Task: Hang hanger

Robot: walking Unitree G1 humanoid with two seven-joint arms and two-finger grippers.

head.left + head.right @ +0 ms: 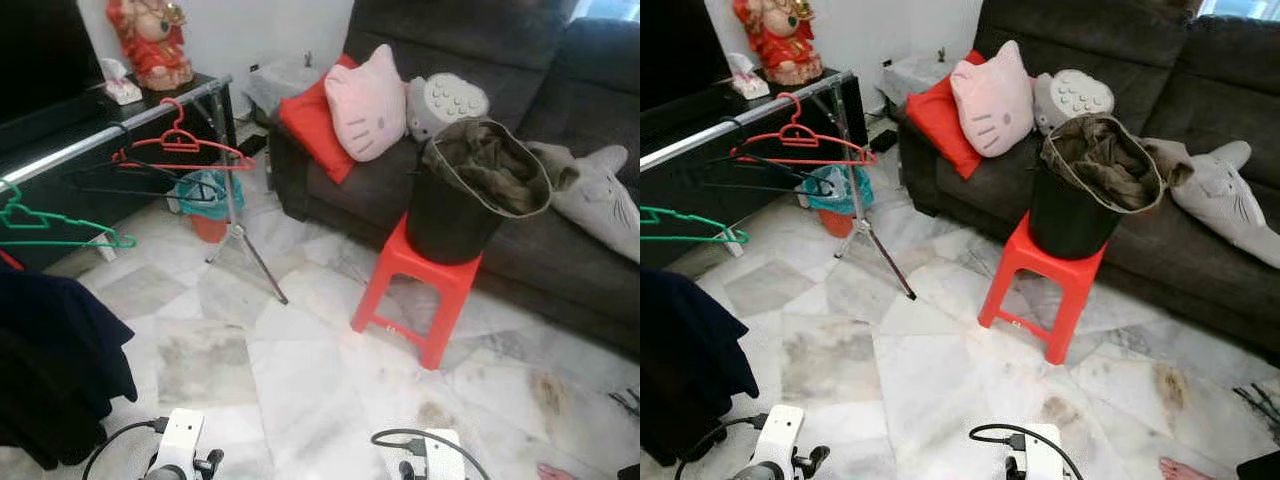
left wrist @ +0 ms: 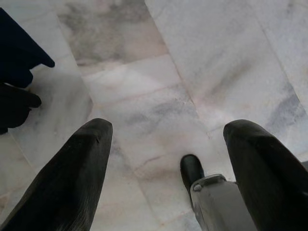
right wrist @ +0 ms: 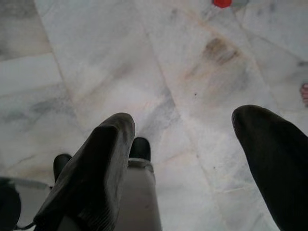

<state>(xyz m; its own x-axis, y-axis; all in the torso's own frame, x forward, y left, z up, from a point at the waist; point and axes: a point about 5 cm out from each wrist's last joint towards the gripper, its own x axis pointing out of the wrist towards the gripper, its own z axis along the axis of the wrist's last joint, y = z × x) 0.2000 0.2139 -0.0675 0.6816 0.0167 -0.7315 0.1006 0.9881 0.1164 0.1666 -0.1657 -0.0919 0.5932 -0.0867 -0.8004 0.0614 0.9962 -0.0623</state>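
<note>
A red hanger (image 1: pixel 180 145) and a dark hanger (image 1: pixel 120 178) hang on the silver rail (image 1: pixel 120 128) of a clothes rack at the upper left. A green hanger (image 1: pixel 50 228) hangs further along the rail, above dark garments (image 1: pixel 50 370). A black bucket (image 1: pixel 465 205) stuffed with olive clothes stands on a red stool (image 1: pixel 420 290). Both arms hang low over the marble floor. My left gripper (image 2: pixel 168 159) is open with nothing between its fingers. My right gripper (image 3: pixel 185 149) is open too, holding nothing.
A dark sofa (image 1: pixel 500 120) with a red cushion, a pink cat pillow (image 1: pixel 365 100) and plush toys runs along the back right. The rack's tripod leg (image 1: pixel 250 255) reaches onto the floor. A person's toes (image 1: pixel 1185 468) show at the bottom right.
</note>
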